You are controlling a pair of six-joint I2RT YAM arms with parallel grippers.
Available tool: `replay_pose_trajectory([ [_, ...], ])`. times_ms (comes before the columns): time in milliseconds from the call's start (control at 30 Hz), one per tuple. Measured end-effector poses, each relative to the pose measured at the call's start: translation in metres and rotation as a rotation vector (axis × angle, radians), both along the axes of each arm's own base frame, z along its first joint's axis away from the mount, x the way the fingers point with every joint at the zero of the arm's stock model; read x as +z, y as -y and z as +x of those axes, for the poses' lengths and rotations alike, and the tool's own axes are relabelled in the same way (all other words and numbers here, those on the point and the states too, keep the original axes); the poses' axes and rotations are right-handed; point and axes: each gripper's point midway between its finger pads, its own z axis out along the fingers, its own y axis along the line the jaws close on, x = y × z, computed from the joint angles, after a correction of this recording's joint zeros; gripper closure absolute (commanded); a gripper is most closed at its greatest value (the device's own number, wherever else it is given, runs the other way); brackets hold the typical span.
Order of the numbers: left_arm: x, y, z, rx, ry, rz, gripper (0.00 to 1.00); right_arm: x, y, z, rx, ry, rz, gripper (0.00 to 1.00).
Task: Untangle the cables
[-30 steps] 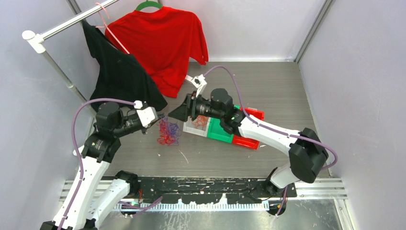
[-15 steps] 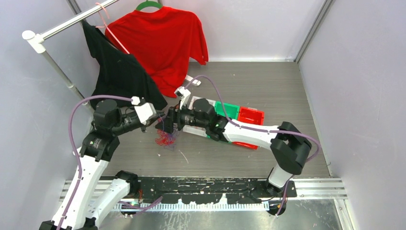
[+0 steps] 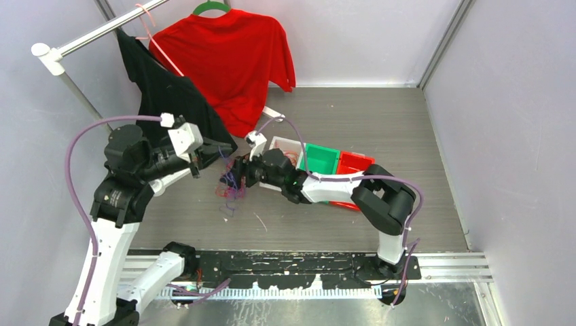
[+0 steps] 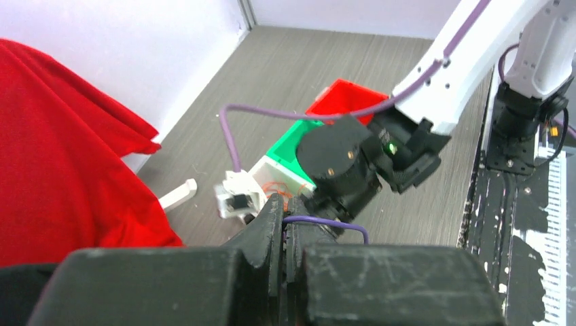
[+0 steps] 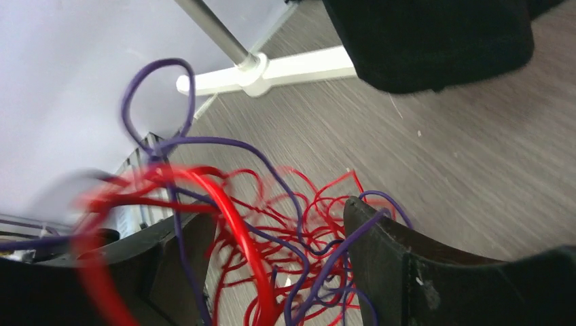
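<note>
Both arms have shifted: the left arm [image 3: 119, 197] has drawn up and back toward the black shirt [image 3: 173, 109], while the right arm [image 3: 339, 185] has swung off the bins [image 3: 320, 157] to the cables [image 3: 229, 185], now strung out between the grippers above the grey wood-grain table [image 3: 394, 136]. This looks like one strand being teased free. The left gripper [image 4: 284, 216] is pinched tight on a thin glossy purple wire [image 4: 326, 221], and the right gripper [image 5: 272, 224] stands wide, its black fingers [image 5: 387, 258] astride springy red and purple loops.
</note>
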Motion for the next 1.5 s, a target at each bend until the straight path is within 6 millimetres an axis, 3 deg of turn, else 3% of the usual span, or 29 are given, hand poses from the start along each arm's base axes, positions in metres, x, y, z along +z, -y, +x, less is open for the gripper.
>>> replay_pose_trajectory([
  [100, 0.021, 0.001, 0.0, 0.001, 0.02, -0.025, 1.0, -0.021, 0.006, -0.003, -0.013, -0.023, -0.022, 0.28],
  [267, 0.044, 0.001, -0.001, 0.002, 0.051, -0.053, 1.0, -0.079, 0.019, -0.011, -0.037, -0.089, -0.113, 0.3],
  [433, 0.062, 0.0, -0.003, 0.009, 0.094, -0.066, 1.0, -0.106, 0.026, -0.013, -0.06, -0.128, -0.158, 0.34],
  [800, 0.11, -0.006, -0.012, 0.026, 0.254, -0.08, 1.0, -0.113, 0.026, -0.032, -0.029, -0.131, -0.182, 0.38],
  [900, 0.117, -0.009, -0.012, 0.038, 0.296, -0.076, 1.0, -0.109, 0.031, -0.039, -0.014, -0.126, -0.203, 0.55],
  [1067, 0.131, -0.014, 0.0, 0.096, 0.358, -0.074, 1.0, -0.085, 0.032, -0.041, -0.002, -0.088, -0.181, 0.8],
  [1300, 0.198, -0.028, 0.01, 0.202, 0.546, -0.11, 1.0, -0.09, 0.032, -0.043, 0.002, -0.095, -0.188, 0.89],
  [1500, 0.247, -0.046, 0.015, 0.33, 0.689, -0.167, 1.0, -0.123, 0.031, -0.052, 0.006, -0.12, -0.252, 0.97],
])
